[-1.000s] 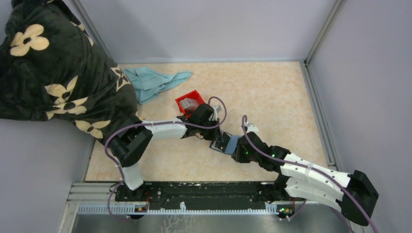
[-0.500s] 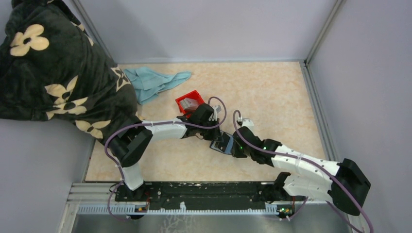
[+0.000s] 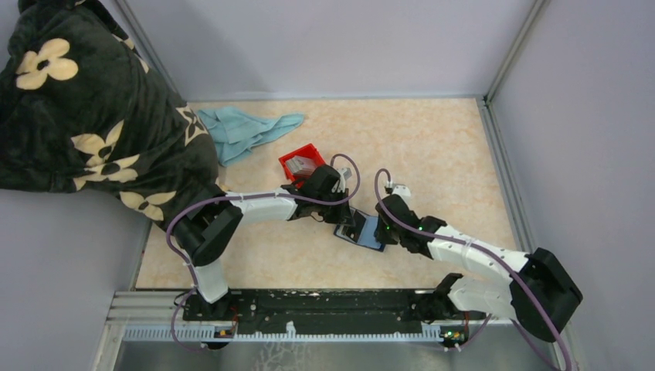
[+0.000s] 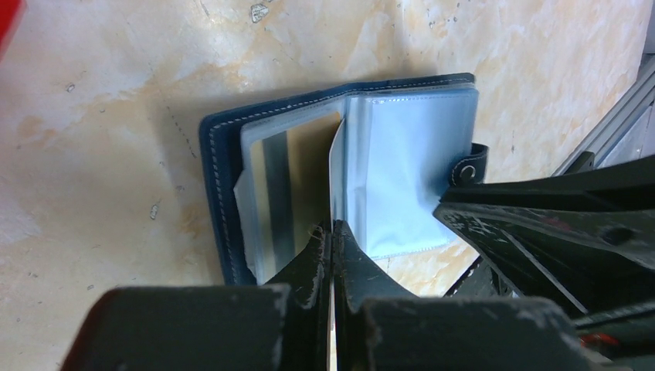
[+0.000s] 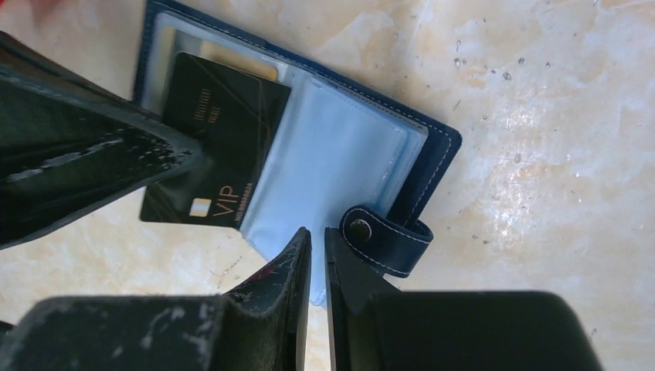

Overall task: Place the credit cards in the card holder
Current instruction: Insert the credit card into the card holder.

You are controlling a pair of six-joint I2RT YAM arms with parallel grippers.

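A beige marbled tabletop point(image 3: 432, 147) boxed in by plain grey walls point(image 3: 332, 46). A dark flower-printed fabric point(image 3: 77, 100) is heaped at its left. A crumpled teal cloth point(image 3: 247, 131) and a small red plastic bin point(image 3: 297, 161) lie farther back.

Between my two arms, near the table's middle, the navy stitched folding card holder point(image 3: 361, 230) lies open and flat, and it has not shifted over the past second. My right arm has drawn its elbow in closer to the base, and its wrist now sits nearer the holder. My left arm has stayed put.

My left gripper point(image 4: 332, 228) is pinched shut on a black card point(image 5: 224, 131), held at the left-hand pocket. A tan card point(image 4: 305, 178) already sits in that pocket. My right gripper point(image 5: 315, 236) is nearly closed on the edge of the clear plastic sleeves point(image 5: 324, 162), just beside the snap tab point(image 5: 382, 236).

The black card reads "VIP" in pale letters beside a small chip. The finer print above it is too small to read.
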